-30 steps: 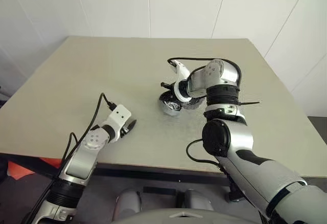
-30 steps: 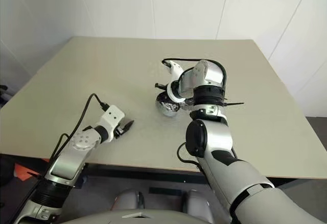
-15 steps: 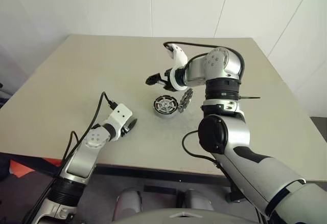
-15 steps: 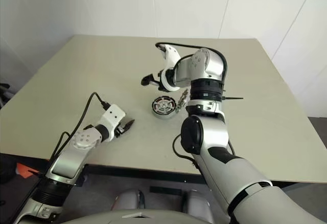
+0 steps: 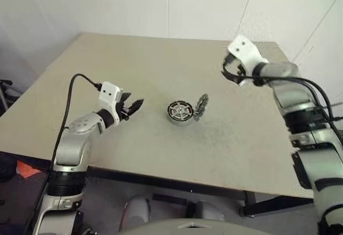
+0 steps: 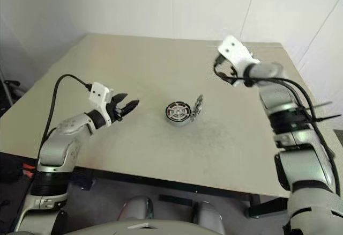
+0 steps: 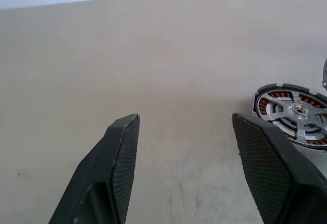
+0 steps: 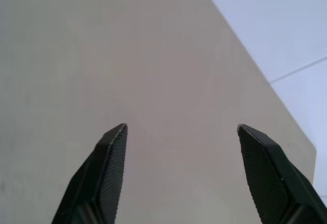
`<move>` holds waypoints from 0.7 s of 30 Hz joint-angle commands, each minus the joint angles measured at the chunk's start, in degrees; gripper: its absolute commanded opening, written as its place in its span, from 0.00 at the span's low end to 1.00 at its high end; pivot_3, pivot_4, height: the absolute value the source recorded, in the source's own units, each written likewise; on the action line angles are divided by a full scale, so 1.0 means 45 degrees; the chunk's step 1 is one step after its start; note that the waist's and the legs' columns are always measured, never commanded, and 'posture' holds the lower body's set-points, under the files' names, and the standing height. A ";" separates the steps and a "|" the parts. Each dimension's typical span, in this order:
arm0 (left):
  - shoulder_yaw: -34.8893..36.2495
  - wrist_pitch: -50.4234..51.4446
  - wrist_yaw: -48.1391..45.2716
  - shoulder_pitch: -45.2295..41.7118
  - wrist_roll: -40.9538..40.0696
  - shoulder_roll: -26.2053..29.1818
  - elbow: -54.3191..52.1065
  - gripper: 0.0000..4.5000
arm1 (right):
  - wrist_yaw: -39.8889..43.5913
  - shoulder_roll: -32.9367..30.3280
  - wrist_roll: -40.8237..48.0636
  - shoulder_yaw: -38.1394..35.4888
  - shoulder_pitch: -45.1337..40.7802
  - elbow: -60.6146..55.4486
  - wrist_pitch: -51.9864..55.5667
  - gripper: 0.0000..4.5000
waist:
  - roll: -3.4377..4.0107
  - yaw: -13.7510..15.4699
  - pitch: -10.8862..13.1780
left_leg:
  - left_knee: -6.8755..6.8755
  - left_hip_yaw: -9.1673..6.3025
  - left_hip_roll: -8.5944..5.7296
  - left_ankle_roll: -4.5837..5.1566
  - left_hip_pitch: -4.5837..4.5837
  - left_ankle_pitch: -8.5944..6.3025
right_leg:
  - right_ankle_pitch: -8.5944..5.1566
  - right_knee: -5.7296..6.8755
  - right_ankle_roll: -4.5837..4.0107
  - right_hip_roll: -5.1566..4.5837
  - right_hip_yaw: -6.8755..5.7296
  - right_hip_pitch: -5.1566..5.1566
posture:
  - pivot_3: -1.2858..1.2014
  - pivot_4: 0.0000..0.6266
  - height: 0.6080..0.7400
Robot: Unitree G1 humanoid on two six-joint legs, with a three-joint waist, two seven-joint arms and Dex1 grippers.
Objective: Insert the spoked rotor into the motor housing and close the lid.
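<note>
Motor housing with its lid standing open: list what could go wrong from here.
1. The lid stands upright at the motor housing edge; a sideways push could slide the whole piece instead of closing it.
2. The spoked rotor looks seated, but if it sits proud the lid may not close flat.
3. Both grippers, left and right, are open and away, so a fresh approach is needed.

Only the motor housing (image 5: 180, 111) and upright lid (image 5: 201, 106) interrupt the table (image 5: 134, 68).

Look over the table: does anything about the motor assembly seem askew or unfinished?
The lid stands up on edge beside the motor housing, not shut over it. The spoked rotor already sits inside.
</note>
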 commanded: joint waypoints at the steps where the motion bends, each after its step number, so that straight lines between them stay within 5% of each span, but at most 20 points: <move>1: -0.0324 -0.0359 -0.0289 -0.0518 0.0171 0.0264 0.0438 0.68 | 0.0731 -0.0777 -0.0235 -0.0018 0.1466 -0.2308 0.0179 0.62 | 0.0003 -0.0053 -0.0001 | 0.0002 0.0000 0.0000 0.0006 -0.0029 -0.0003 | -0.0002 -0.0002 0.0003 0.0001 0.0001 0.0000 | 0.52 0.00 1.00; 7: -0.0937 -0.0708 -0.0503 -0.1110 0.0503 0.0327 0.1221 0.68 | 0.1635 0.0225 0.0919 0.0149 0.3423 -0.6163 0.2334 0.15 | 0.0005 -0.0365 -0.0002 | 0.0017 0.0003 0.0019 0.0034 -0.0022 -0.0013 | -0.0048 0.0008 0.0086 0.0007 -0.0002 -0.0007 | 0.52 0.00 1.00; 14: -0.0966 -0.0930 -0.0450 -0.1078 0.0731 0.0464 0.1387 0.68 | 0.1787 0.2463 0.2313 0.0410 0.2484 -0.7977 0.4547 0.15 | 0.0005 -0.0295 -0.0003 | 0.0023 0.0001 0.0021 0.0048 0.0065 0.0000 | -0.0041 0.0011 0.0076 0.0004 -0.0006 0.0042 | 0.52 0.00 1.00; 21: -0.0397 -0.0975 -0.0156 -0.0872 0.0793 0.0856 0.1273 0.68 | 0.1251 0.3734 0.2024 0.1499 0.1741 -0.6553 0.4226 0.15 | 0.0004 -0.0300 -0.0003 | 0.0021 -0.0006 0.0025 0.0028 0.0067 0.0010 | -0.0005 0.0011 0.0013 0.0004 -0.0007 0.0053 | 0.52 0.00 1.00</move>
